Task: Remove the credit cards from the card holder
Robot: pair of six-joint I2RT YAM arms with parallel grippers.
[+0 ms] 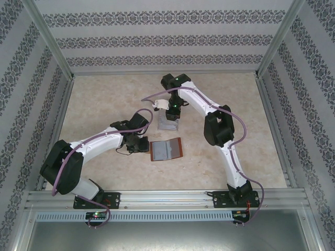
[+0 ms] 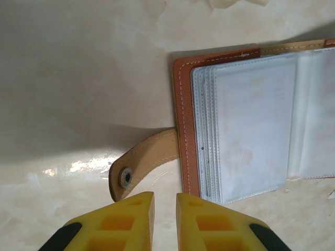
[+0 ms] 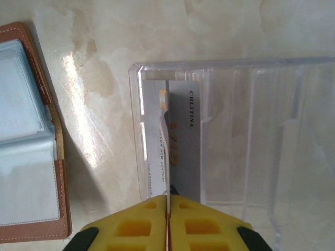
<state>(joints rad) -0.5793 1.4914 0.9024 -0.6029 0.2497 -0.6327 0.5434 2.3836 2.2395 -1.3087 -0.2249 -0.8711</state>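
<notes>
Nearest the bases, the left gripper point(image 2: 165, 219) sits low over the table point(image 2: 78, 78), its yellow fingers a narrow slit apart with nothing between them. Just ahead of its tips lies the strap point(image 2: 144, 157), snap stud up, and beyond the strap the wallet point(image 2: 183, 104) lies open and flat. From the left wrist you can see its clear pockets point(image 2: 251, 125) fanned in layers. They are pale and cloudy, and I cannot tell whether cards are inside. The overhead view shows the wallet only as a brown rectangle with a grey middle, just to the right of that gripper.

Farther out, the right gripper point(image 3: 168, 219) is pinched shut on a card point(image 3: 183, 141). The card runs straight ahead from the fingertips, edge-on between them, down into the left end of the tray point(image 3: 261, 130). The right wrist camera shows dark print on another, grey card lying flat in the tray and the tray's other slots to the gripper's right. It also shows the wallet off to the left, apart from the tray. From overhead the card cannot be made out, and the gripper simply hangs over the clear tray, beyond the wallet.
</notes>
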